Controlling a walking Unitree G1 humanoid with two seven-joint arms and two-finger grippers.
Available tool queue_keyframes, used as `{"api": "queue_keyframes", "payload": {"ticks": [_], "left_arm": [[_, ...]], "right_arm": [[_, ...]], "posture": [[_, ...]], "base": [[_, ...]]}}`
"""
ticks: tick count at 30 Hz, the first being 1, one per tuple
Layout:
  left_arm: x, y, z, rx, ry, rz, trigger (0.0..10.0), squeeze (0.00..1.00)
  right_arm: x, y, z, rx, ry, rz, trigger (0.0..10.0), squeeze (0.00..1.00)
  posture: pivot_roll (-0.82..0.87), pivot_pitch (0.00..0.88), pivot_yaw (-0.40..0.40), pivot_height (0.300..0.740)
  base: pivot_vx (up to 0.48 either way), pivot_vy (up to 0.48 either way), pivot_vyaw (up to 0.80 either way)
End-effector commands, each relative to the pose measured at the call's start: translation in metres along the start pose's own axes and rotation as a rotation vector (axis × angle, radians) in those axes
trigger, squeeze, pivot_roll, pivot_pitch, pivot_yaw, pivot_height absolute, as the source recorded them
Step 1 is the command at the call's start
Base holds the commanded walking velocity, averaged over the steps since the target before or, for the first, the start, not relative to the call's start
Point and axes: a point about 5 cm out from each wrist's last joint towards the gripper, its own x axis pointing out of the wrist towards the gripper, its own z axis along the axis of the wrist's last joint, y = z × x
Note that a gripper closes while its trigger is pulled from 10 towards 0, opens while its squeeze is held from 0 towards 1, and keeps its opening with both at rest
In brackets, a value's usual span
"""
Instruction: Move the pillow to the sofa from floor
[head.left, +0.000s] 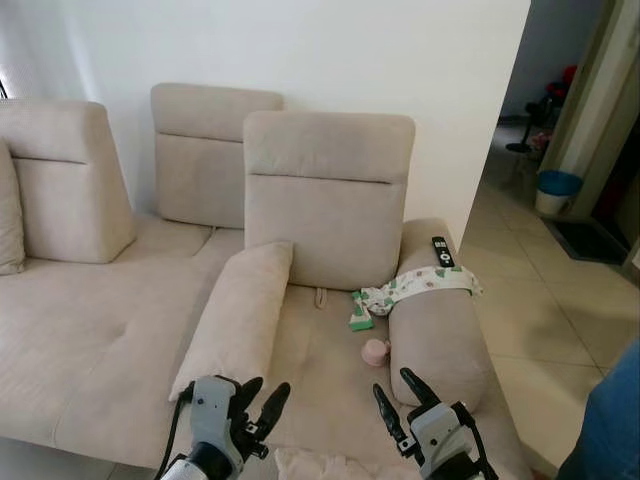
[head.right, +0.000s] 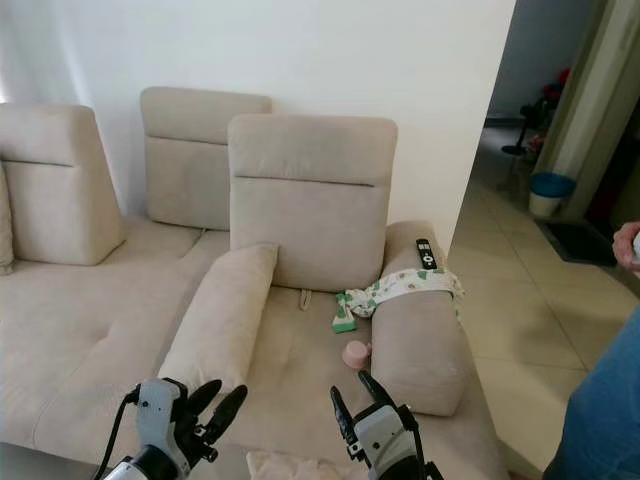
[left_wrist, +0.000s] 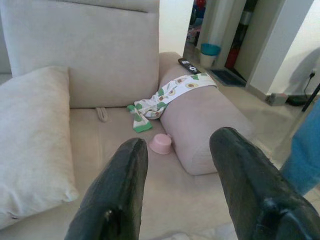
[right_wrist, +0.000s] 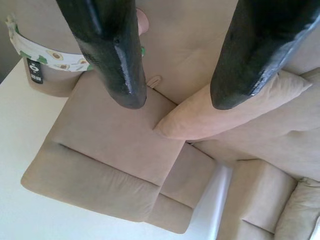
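We see both sets of jaws standing apart and empty: the left gripper (head.left: 258, 404) and the right gripper (head.left: 397, 396) hover side by side over the front edge of the beige sofa (head.left: 110, 330). Just ahead of the left gripper, a beige pillow (head.left: 238, 315) lies on the seat, leaning toward the backrest. To the right, a pink cup (head.left: 375, 351) sits beside the armrest, where a patterned cloth (head.left: 418, 284) and remote control (head.left: 441, 251) rest.

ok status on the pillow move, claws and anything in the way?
Left claw and right claw open, empty, low before sofa. Long beige pillow lies on seat. Pink cup, patterned cloth, remote near armrest.
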Motion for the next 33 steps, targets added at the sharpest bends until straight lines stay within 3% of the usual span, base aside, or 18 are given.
{"api": "queue_keyframes", "payload": {"ticks": [1, 5, 33], "left_arm": [[0.0057, 0.0024, 0.0018, 0.064, 0.010, 0.005, 10.0, 0.00], [0.0132, 0.0047, 0.0042, 0.110, 0.030, -0.007, 10.0, 0.00], [0.0103, -0.0001, -0.0048, 0.164, 0.069, -0.007, 10.0, 0.00]], "right_arm": [[-0.0015, 0.0036, -0.0034, 0.029, 0.020, 0.029, 10.0, 0.00], [-0.0014, 0.0070, -0.0026, 0.057, 0.014, 0.052, 10.0, 0.00], [-0.0058, 0.0081, -0.0038, 0.115, 0.030, 0.050, 10.0, 0.00]], "posture": [[0.12, 0.000, 0.029, 0.740], [0.12, 0.000, 0.028, 0.740], [0.12, 0.000, 0.029, 0.630]], "base": [[0.000, 0.000, 0.00], [0.000, 0.000, 0.00], [0.000, 0.000, 0.00]]}}
